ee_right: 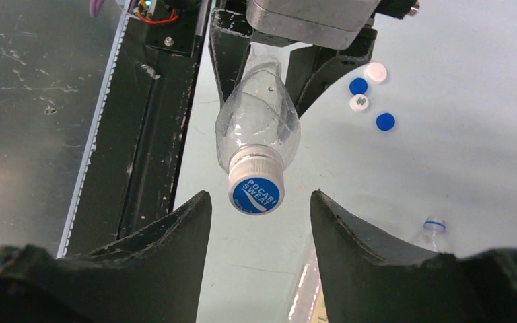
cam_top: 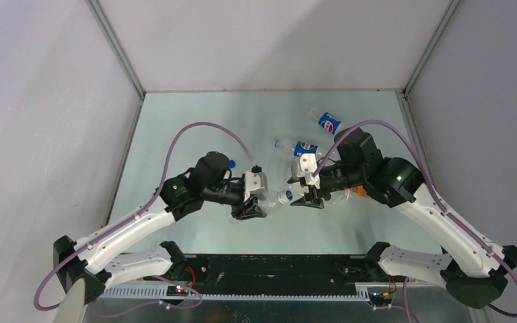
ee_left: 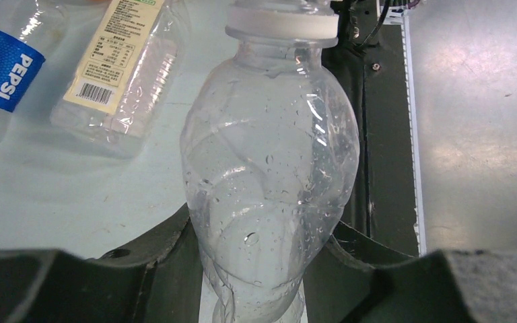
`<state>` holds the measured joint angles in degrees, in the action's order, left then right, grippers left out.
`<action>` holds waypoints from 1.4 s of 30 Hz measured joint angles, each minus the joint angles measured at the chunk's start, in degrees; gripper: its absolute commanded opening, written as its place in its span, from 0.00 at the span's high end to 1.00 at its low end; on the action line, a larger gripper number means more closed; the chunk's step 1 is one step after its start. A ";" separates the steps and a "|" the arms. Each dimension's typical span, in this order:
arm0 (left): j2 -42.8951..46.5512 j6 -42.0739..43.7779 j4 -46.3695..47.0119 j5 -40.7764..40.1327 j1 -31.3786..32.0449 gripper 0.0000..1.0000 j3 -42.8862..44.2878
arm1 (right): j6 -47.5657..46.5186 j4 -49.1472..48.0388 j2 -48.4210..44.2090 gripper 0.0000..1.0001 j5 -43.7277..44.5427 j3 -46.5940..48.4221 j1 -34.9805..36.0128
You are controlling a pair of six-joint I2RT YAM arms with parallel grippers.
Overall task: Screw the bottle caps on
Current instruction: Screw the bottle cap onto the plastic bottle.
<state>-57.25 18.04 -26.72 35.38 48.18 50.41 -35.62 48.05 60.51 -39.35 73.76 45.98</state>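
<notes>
Clear thin plastic bottle (ee_left: pixel 269 175), likely soft: left claw (ee_left: pixel 262 225) clamped on its body. Pocari Sweat cap (ee_right: pixel 256 185) sits on neck between spread right claw (ee_right: pixel 259 198), untouched. Cap likely light, stiff: you pinch its rim. On tabletop (ee_right: pixel 458 168) lie spare caps (ee_right: pixel 385 121).

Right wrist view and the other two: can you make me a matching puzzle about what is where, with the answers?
1 Pocari Sweat cap
2 Pepsi bottle
3 left gripper
4 right gripper

a open, straddling the cap
b shut on the clear bottle
c lying on the table
d sitting on the clear bottle's neck

Pairs: 1-d, 2-c, 3-b, 4-a
</notes>
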 measured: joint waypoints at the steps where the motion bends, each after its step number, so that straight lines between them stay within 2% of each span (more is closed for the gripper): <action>1: -0.13 0.00 -0.20 0.42 0.00 1.00 0.07 | -0.28 0.02 0.17 0.46 -0.20 0.00 0.11; 8: -0.57 -0.02 -0.57 1.18 0.00 1.00 0.81 | -1.09 -0.11 1.40 0.59 -1.97 0.00 1.07; 15: -0.52 -0.09 -1.73 1.27 0.00 0.99 1.16 | 1.03 -0.83 3.28 0.86 -1.95 0.00 1.31; 17: -0.33 -0.09 -2.19 0.28 -0.07 0.99 1.11 | 4.55 -1.38 3.98 1.00 -1.36 0.00 1.27; 19: 0.42 -0.11 -2.14 -2.03 0.00 0.99 0.79 | 8.83 -2.43 4.76 1.00 -0.15 0.00 1.11; 22: 3.52 0.09 -1.05 -9.18 1.09 0.98 -1.16 | 20.44 -5.42 6.67 1.00 2.49 0.00 0.66; 27: 9.22 2.82 3.21 -29.42 6.97 0.98 -6.69 | 51.87 -8.90 12.15 1.00 5.11 0.04 -2.82; 28: 9.84 3.96 4.31 -34.47 8.70 0.98 -7.89 | 59.04 -9.49 13.62 0.99 4.74 -0.13 -3.67; 30: 10.21 5.22 5.33 -40.00 10.67 1.00 -9.22 | 68.54 -10.99 15.23 0.86 4.31 -1.38 -4.55; 31: 10.25 6.49 5.64 -44.26 12.11 1.00 -10.08 | 71.71 -11.67 15.61 0.75 4.35 -2.12 -4.68; 32: 10.25 7.08 5.70 -46.31 12.94 1.00 -10.45 | 74.31 -12.35 15.78 0.68 4.46 -2.80 -4.74; 34: 10.32 7.67 6.08 -49.03 13.81 1.00 -10.56 | 76.54 -13.20 15.87 0.48 4.57 -3.02 -4.94; 36: 10.54 7.87 7.13 -49.94 13.73 1.00 -10.56 | 76.32 -14.25 15.69 0.38 4.81 -2.89 -5.11; 39: 10.56 7.37 8.83 -47.78 12.04 1.00 -10.14 | 71.10 -14.75 15.26 0.33 5.29 -2.86 -4.94; 42: 10.25 6.32 7.69 -41.40 7.65 1.00 -9.01 | 61.77 -14.45 12.92 0.29 5.81 -2.86 -4.61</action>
<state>-47.00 24.36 -19.03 -6.02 55.83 41.41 26.15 33.61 73.43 -33.54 70.89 41.36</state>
